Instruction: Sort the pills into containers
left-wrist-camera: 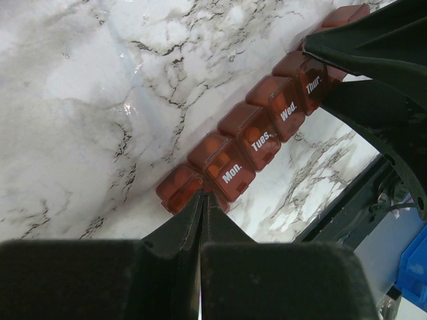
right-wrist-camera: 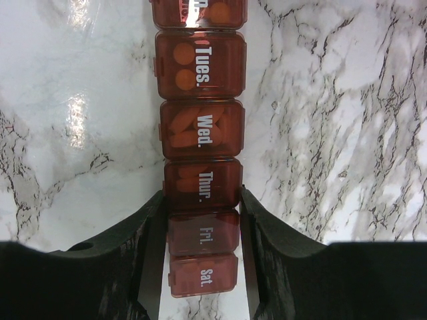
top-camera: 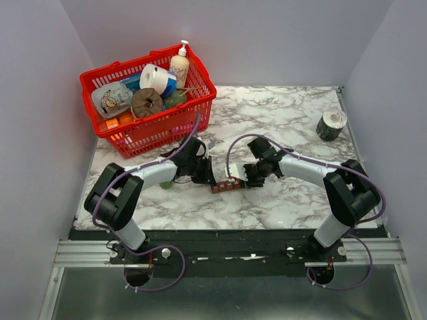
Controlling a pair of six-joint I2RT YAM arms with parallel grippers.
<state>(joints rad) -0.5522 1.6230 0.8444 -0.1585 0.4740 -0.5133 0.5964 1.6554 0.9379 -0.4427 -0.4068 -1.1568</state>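
Observation:
The containers [top-camera: 227, 185] are a dark red-brown strip of lidded day compartments lying on the marble table between both arms. In the right wrist view the strip [right-wrist-camera: 200, 120] shows lids marked Tues. to Sat., all closed, with orange pills [right-wrist-camera: 183, 57] inside. My right gripper [right-wrist-camera: 202, 200] straddles the Thur. and Fri. compartments with a finger against each side. In the left wrist view the strip [left-wrist-camera: 260, 133] runs diagonally. My left gripper [left-wrist-camera: 202, 195] is shut, with its tips resting on the end compartment beside Mon. Both grippers meet at the strip in the top view, the left gripper [top-camera: 210, 177] and the right gripper [top-camera: 243, 175].
A red wire basket [top-camera: 200, 110] full of household items stands at the back left, close behind the left arm. A roll of tape [top-camera: 331, 124] sits at the back right. A small green object [top-camera: 165, 185] lies by the left forearm.

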